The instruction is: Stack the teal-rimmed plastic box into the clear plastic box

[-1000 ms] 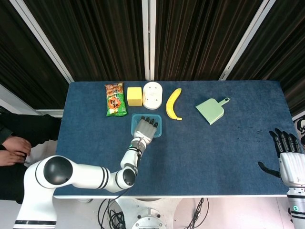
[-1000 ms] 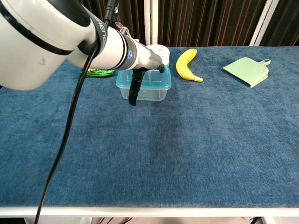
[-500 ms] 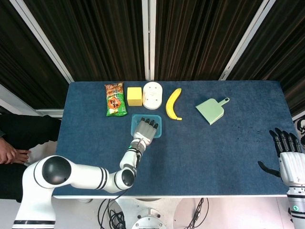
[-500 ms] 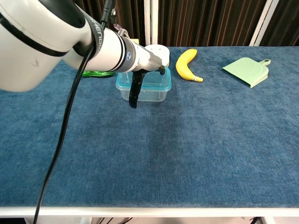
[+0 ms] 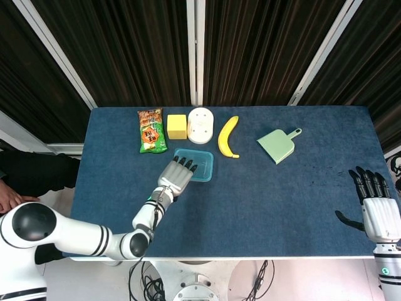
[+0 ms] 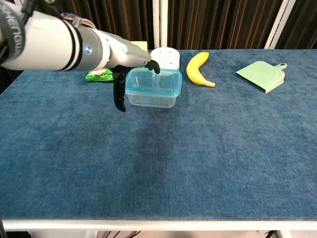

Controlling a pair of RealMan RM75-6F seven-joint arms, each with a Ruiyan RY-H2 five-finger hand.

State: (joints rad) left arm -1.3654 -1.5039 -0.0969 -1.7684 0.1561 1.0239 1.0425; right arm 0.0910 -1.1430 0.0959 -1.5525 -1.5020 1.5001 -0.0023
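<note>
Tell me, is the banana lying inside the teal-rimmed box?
No, the banana lies on the blue table to the right of the teal-rimmed box, apart from it.

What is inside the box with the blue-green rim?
The teal-rimmed box looks empty in the chest view: only see-through walls and blue table show through. The left hand sits at its left edge, so that corner is partly hidden from above.

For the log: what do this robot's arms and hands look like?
The left arm has glossy white shells with black joint bands, narrowing to a slim grey wrist. The left robot hand has a pale grey palm and black fingertips. The right robot hand is white-backed with black fingers. A small blue dot marks the left forearm in the chest view.
</note>
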